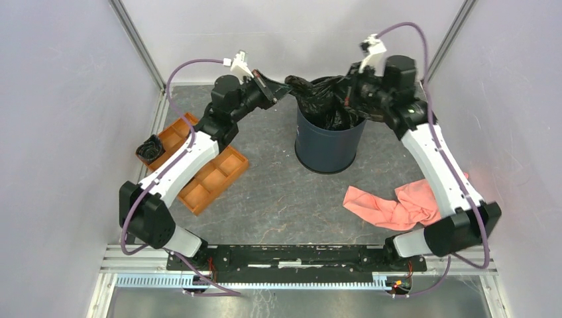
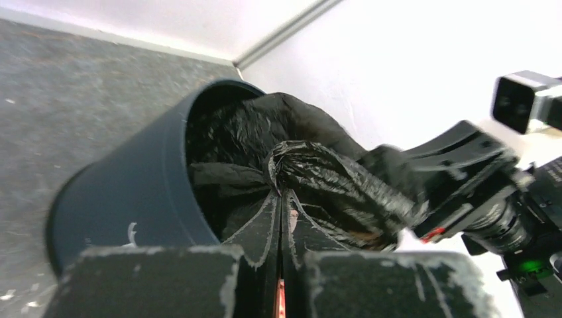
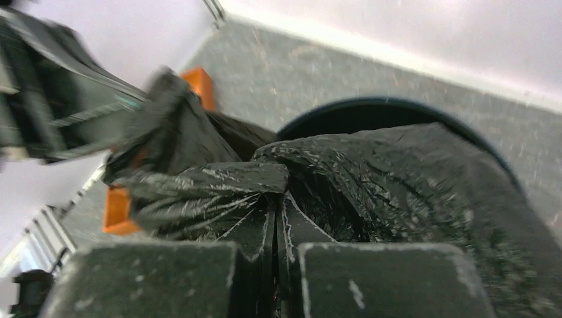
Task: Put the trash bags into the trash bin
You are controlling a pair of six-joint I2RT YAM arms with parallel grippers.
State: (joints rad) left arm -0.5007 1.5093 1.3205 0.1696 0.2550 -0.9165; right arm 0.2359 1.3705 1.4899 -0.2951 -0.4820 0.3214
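Note:
A large glossy black trash bag [image 1: 326,99] is bunched over the mouth of the dark navy trash bin [image 1: 329,148] and hangs partly inside it. My left gripper [image 1: 274,95] is shut on the bag's left edge, just left of the bin's rim. My right gripper [image 1: 350,93] is shut on the bag's right part, over the rim. The left wrist view shows the bag [image 2: 331,179] pinched at my closed tips [image 2: 283,193] beside the bin [image 2: 126,192]. The right wrist view shows the bag [image 3: 397,179] at my tips [image 3: 277,195]. A small black trash bag wad [image 1: 151,147] lies in the orange tray.
An orange compartment tray [image 1: 211,176] lies at the left, under my left arm. A pink cloth [image 1: 394,205] lies on the table at the right, near my right arm. Walls and metal posts close in the back and sides.

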